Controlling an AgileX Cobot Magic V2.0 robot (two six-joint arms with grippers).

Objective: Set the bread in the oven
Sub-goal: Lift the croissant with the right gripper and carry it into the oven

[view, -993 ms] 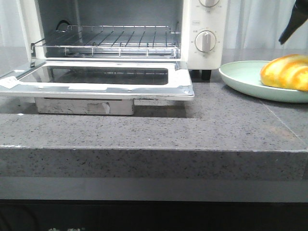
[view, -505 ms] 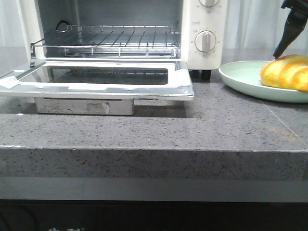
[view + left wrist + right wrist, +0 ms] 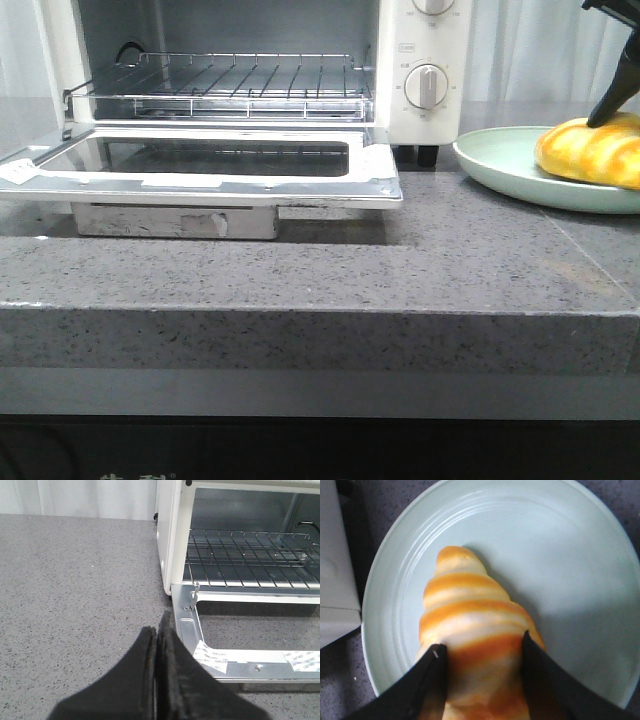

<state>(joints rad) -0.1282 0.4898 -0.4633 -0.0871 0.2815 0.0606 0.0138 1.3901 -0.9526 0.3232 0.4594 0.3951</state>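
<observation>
The bread (image 3: 475,645) lay on the pale green plate (image 3: 580,570), which stood on the bench (image 3: 300,280) just right of the oven (image 3: 230,90). The right end effector (image 3: 482,677) straddled the bread, one finger pressed against each flank, the jaws spread to the bread's width. The oven door (image 3: 200,165) lay folded down flat, exposing the wire rack (image 3: 240,80). The left end effector (image 3: 156,680) was fully closed and empty, positioned over the bench beside the door's corner.
</observation>
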